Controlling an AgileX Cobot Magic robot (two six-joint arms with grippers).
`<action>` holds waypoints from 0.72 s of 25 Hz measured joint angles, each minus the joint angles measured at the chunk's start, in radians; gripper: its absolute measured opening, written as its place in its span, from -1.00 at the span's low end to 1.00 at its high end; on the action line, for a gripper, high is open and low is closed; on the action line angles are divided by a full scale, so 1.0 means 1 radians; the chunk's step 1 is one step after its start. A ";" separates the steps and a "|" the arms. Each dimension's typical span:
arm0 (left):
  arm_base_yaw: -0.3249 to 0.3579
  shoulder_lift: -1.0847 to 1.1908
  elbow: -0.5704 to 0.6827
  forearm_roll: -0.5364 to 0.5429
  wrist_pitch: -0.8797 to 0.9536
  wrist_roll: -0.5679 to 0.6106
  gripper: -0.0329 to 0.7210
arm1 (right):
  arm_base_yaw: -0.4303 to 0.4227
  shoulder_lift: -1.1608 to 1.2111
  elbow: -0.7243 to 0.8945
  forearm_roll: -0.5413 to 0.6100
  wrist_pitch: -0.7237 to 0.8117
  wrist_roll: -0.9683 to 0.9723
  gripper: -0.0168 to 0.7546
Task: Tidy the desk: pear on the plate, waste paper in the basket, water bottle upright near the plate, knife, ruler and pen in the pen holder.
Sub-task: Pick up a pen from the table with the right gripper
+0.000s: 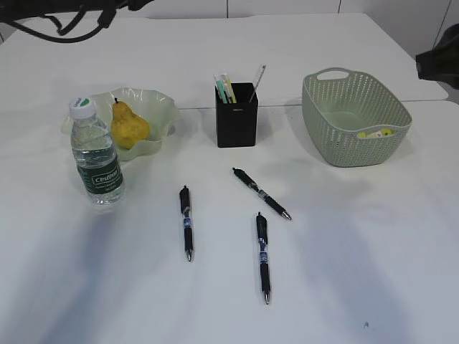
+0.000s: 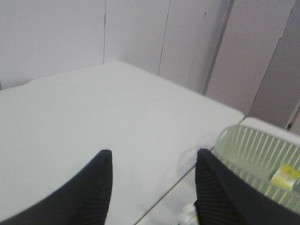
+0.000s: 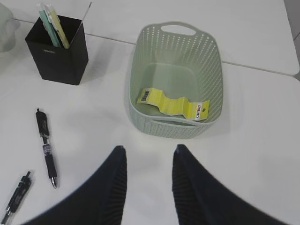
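Black pens, three of them, are lying loose on the bench: left pen (image 1: 186,223), middle pen (image 1: 263,257), far pen (image 1: 260,193). I'm judging these the remaining step, into the pen holder (image 1: 237,115). Both my fingers, left (image 2: 101,187) and right (image 3: 115,187), are standing released, empty, well apart from them.

You see a smooth white table (image 1: 358,272) with a seam running across it (image 1: 193,107), and pale grey wall panels (image 2: 140,33) behind its far edge.
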 joint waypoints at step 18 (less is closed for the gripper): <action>0.083 -0.059 0.000 0.291 -0.160 0.242 0.15 | 0.000 0.000 0.000 -0.093 0.004 0.000 -0.23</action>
